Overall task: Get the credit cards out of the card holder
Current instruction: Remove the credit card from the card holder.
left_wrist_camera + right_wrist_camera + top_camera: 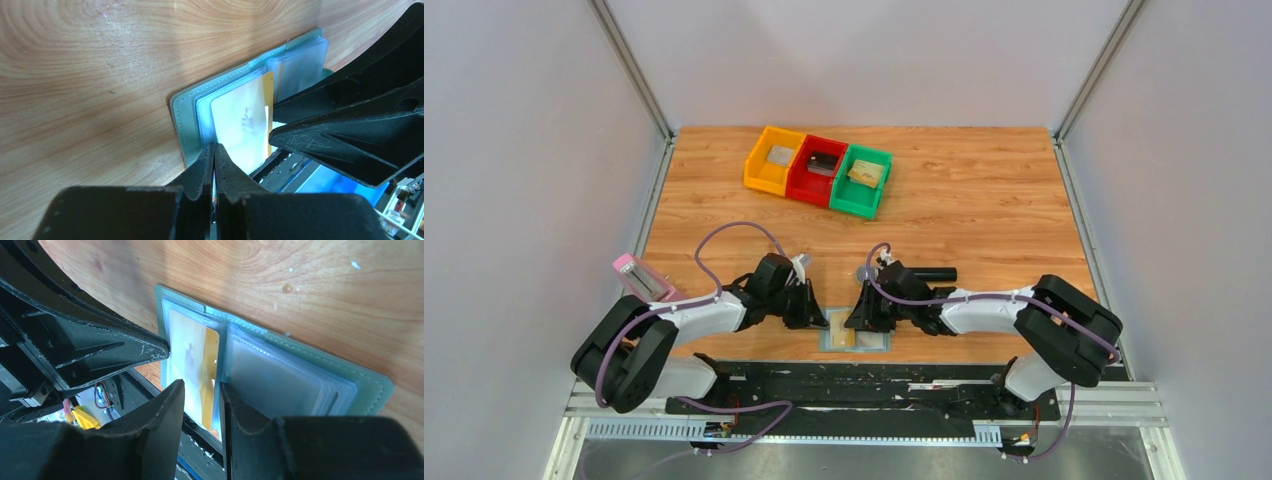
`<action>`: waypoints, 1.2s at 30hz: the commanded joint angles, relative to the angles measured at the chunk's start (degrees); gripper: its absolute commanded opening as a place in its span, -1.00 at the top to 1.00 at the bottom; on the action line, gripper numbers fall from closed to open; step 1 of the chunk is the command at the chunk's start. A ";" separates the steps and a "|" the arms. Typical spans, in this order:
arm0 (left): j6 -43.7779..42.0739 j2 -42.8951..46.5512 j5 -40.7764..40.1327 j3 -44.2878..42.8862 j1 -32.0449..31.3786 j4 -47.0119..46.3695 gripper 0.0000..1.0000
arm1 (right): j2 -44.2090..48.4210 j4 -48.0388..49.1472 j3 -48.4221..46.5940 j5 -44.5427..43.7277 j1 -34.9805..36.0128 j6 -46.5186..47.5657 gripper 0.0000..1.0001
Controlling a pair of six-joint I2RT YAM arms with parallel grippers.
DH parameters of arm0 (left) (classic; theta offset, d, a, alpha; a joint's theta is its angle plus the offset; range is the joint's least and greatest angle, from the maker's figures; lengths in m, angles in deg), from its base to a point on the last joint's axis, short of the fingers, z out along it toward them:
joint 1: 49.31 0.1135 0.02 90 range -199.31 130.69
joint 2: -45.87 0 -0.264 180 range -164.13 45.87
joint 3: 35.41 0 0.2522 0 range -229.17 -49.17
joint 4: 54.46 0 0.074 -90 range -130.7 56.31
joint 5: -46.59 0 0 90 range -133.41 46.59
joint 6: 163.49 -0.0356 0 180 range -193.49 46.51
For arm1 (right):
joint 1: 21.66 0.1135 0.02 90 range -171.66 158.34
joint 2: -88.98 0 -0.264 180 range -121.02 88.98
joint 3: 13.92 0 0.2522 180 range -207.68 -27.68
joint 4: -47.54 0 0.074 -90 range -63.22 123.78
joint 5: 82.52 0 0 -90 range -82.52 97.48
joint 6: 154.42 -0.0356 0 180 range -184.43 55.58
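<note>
The card holder (872,341) lies open at the table's near edge, pale blue-green with clear sleeves (285,375). A gold-yellow credit card (210,357) sits in a sleeve of one panel, glare washing out most of its face (240,125). My left gripper (214,146) is shut at the left edge of that panel (182,115), with a thin pale sliver of sleeve between its pads. My right gripper (201,385) hovers over the holder's centre crease with its jaws apart, the gold card showing in the gap beyond them. Both grippers (819,318) (856,318) meet over the holder.
Yellow (774,160), red (817,170) and green (862,180) bins stand in a row at the back, each with a card inside. A black cylinder (934,272) lies behind the right gripper. A pink object (639,277) sits at the left edge. A black rail (874,385) borders the near edge.
</note>
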 commanded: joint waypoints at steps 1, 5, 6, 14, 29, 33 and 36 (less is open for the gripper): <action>-0.72 -0.64 -2.57 1.34 -0.17 1.42 0.86 | 1.21 -5.64 -1.63 -4.55 0.30 0.04 0.33; -0.72 -0.90 -2.69 1.09 -0.20 1.60 0.86 | 0.25 -5.03 -1.96 -4.00 0.31 0.41 0.34; -0.70 -1.07 -2.70 1.03 -0.16 1.63 0.86 | 0.15 -4.28 -1.82 -3.68 0.31 0.55 0.34; -0.64 -0.96 -2.51 0.97 -0.21 1.68 0.86 | -0.61 -0.24 -0.78 -2.51 0.32 1.13 0.38; -0.73 -1.22 -2.67 0.98 -0.20 1.83 0.87 | 0.83 0.13 0.78 -4.14 0.18 1.64 1.00; -1.16 -1.44 -3.13 0.69 -0.20 2.58 0.87 | 3.89 -0.73 2.55 -4.82 -0.44 1.73 1.00; -1.34 -1.72 -3.25 0.26 -0.24 2.93 0.87 | 6.27 -1.86 3.54 -5.48 -0.70 1.98 1.00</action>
